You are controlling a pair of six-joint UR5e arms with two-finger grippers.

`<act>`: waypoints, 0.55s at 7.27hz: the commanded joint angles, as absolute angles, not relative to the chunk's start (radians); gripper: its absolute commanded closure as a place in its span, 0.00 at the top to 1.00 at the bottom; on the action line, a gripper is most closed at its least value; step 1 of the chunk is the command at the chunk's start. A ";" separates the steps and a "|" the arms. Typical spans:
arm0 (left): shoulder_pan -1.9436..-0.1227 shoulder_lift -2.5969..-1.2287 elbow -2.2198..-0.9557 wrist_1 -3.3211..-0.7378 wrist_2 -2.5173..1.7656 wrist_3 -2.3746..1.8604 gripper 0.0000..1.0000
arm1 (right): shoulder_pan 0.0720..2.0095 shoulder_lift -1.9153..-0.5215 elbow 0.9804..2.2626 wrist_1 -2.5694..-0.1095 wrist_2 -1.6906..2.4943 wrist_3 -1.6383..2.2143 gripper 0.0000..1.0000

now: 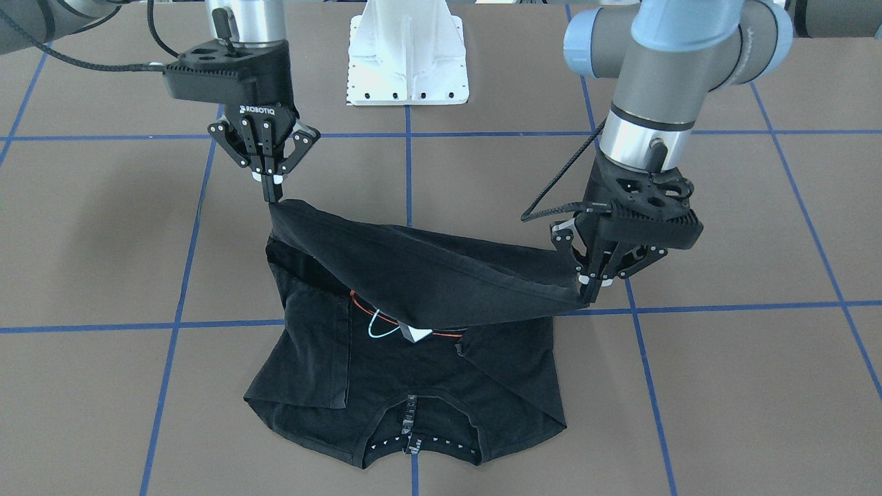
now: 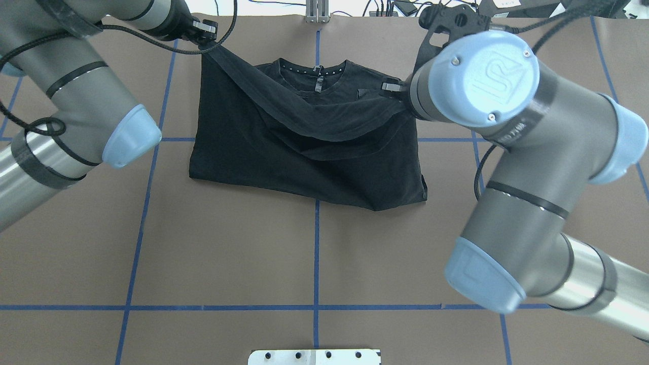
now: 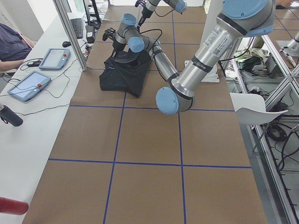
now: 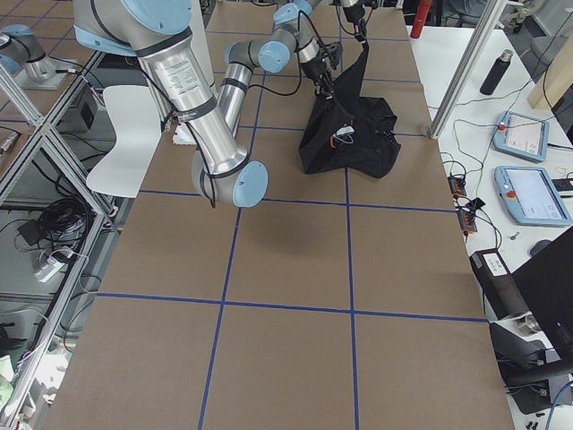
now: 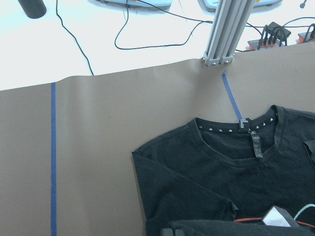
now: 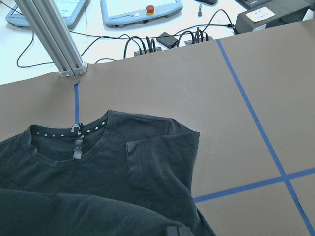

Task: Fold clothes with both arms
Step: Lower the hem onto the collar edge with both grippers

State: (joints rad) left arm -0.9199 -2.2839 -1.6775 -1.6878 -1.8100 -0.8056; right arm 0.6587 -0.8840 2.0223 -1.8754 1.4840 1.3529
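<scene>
The black T-shirt (image 1: 441, 275) is spread on the bench (image 1: 723, 386). Its lifted edge is pinched at one corner by the closed left hand (image 1: 588, 293) and at the other by the closed right hand (image 1: 274, 193).

you have bright, even, diffuse light in every view, coming from above. on the brown bench (image 1: 103, 386) shadows stay soft and pale: a wide smudge under each arm, a darker band under the lifted shirt (image 1: 427, 269). the shirt reads almost solid black, so its folds are hard to separate from overhead. the white desk (image 5: 123, 29) in the wrist views is blown out. the right arm (image 2: 481, 81) looms close overhead, with small highlights on its cap. both side views are wide-angle; the post (image 3: 70, 32) leans.
</scene>
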 commanded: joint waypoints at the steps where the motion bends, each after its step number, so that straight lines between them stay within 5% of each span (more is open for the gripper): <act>1: -0.945 -2.330 -1.490 -1.809 -1.807 -0.778 0.00 | 0.738 -0.778 1.835 -1.859 1.514 1.321 0.00; 4: -0.943 -2.448 -1.231 -1.909 -1.772 -0.776 0.00 | 0.805 -0.743 1.544 -1.588 1.563 1.267 0.00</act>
State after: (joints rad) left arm -0.9438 -2.4069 -1.3363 -1.8601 -1.7897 -0.7774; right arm 0.7795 -0.7609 1.6663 -1.6903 1.5422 1.2889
